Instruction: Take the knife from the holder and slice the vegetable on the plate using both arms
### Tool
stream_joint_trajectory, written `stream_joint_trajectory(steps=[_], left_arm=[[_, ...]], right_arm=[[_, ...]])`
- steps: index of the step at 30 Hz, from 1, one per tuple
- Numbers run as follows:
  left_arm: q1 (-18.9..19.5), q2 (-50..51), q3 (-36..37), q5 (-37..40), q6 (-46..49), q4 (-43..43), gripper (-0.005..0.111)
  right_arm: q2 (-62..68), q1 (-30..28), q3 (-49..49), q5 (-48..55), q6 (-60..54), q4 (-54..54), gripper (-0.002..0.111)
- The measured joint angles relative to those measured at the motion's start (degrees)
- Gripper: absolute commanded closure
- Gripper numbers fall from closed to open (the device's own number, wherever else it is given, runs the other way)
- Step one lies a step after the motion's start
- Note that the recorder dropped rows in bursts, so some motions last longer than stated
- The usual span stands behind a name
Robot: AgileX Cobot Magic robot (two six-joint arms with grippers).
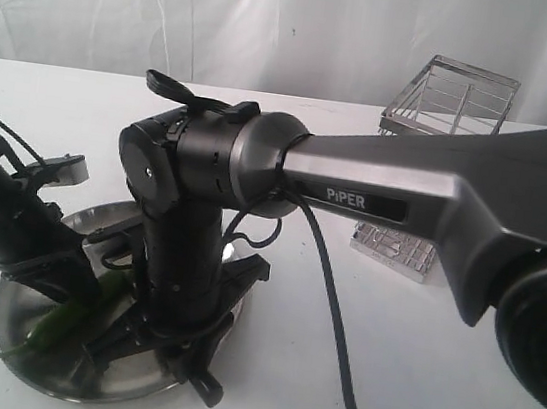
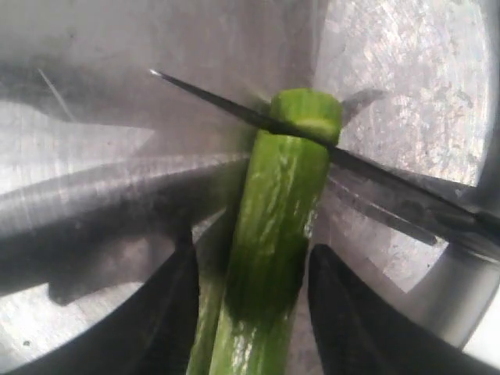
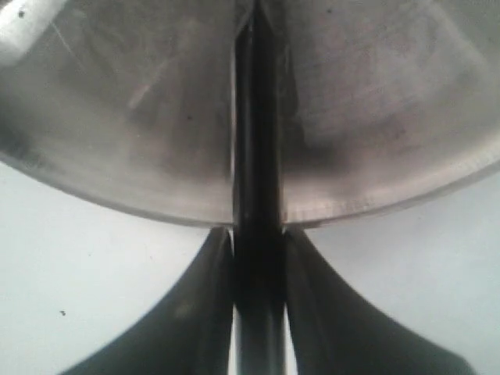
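Across the ribbed vegetable (image 2: 273, 234) lies a slim dark knife (image 2: 234, 108).

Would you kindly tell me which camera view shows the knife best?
Left wrist view: the knife blade lies plainly across the chili. The right wrist view shows it edge-on in the right gripper; in the exterior view arms hide it.

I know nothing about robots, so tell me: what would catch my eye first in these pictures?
First, the big grey arm marked PIPER, which reaches from the right of the exterior view down onto the steel plate at lower left. Then, close up in the left wrist view, the dark knife lies across the green chili near its cut end, with the left gripper straddling the chili.
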Motion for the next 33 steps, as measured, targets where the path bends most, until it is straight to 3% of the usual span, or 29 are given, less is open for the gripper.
stream_joint_trajectory(steps=[33], left_arm=[[0.0, 1.5, -0.1, 0.6, -0.1, -2.8, 0.057]], right_arm=[[-3.0, 0.0, 5.2, -0.3, -2.2, 0.8, 0.107]])
